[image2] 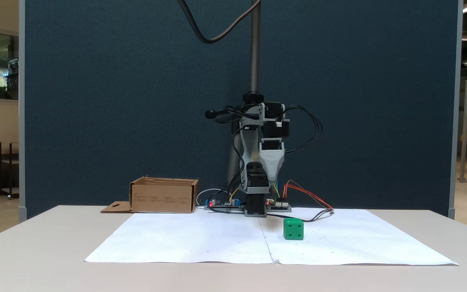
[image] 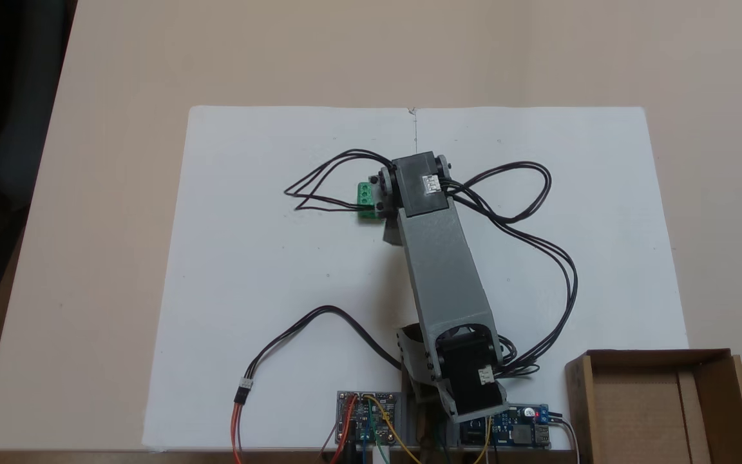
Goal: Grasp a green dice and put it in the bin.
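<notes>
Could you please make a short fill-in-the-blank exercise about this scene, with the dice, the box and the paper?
1. The dice has the colour ____.
2. The dice rests on the white ____, not in the box.
3. The box is made of brown ____.
4. In the fixed view from the front, the gripper hangs ____ the table, not touching the dice.

Missing words: green; paper; cardboard; above
</notes>
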### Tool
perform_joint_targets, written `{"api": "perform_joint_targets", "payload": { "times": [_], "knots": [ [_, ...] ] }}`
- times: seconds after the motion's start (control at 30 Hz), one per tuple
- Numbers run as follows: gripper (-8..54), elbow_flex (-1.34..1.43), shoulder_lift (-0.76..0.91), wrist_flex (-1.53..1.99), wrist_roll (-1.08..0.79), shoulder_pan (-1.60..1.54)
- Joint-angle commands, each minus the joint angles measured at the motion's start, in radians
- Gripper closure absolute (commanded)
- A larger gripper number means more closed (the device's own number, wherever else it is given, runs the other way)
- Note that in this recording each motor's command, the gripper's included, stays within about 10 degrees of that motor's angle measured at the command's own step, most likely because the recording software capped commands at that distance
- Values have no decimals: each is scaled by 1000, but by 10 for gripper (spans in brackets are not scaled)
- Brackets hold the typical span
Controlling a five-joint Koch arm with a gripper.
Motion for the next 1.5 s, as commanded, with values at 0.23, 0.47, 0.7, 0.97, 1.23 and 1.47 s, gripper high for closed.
{"api": "perform_joint_targets", "payload": {
  "times": [0.23,0.47,0.7,0.97,1.23,1.47],
  "knots": [
    [50,-64,-132,-219,72,-98],
    [51,-80,-199,-247,107,-141],
    [51,-129,-209,-247,110,-144],
    [69,-132,-209,-241,107,-130],
    [73,-132,-209,-255,107,-133],
    [72,-132,-215,-290,107,-94]
  ]
}}
